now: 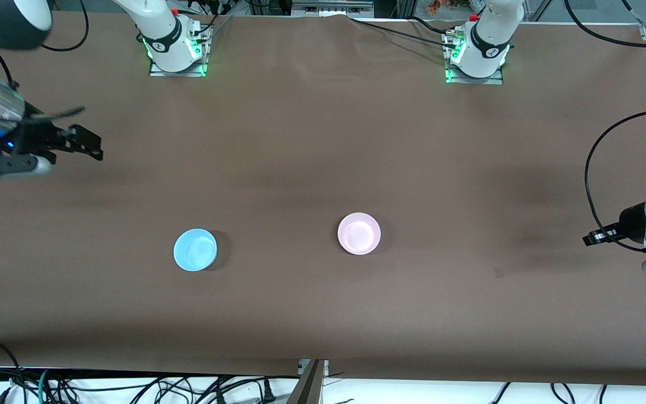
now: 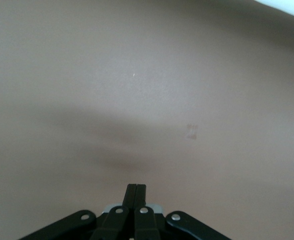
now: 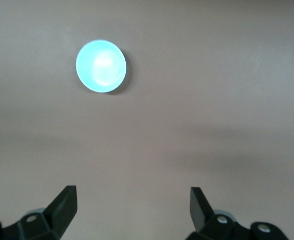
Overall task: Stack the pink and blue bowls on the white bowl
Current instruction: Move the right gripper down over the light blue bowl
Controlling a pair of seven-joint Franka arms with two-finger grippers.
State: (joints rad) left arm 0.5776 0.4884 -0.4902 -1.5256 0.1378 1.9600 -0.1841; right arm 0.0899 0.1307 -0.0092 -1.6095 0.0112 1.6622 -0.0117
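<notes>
although a white bowl is named in the task, none is seen on the bench [image 1: 323, 140]; only two bowls are shown. the blue bowl [image 1: 195, 249] is set upright toward the right arm's end of the bench, and the pink bowl [image 1: 359, 233] is set upright near the middle, well apart from the blue one and a little farther from the front camera. both are empty and nothing is touching them.

the blue bowl is judged to lie within the reach of the right arm, since the right gripper [image 1: 79, 143] is held over the bench edge at that arm's end, and the bowl is seen in the right wrist view [image 3: 101, 66] ahead of its jaws, which are spread wide and hold nothing. as the bowls are round, no long axis has to be matched.

the left gripper [image 1: 595, 237] is kept waiting over the left arm's end of the bench, well apart from the pink bowl; its jaws are pressed together on nothing, and only bare bench is shown before them.
</notes>
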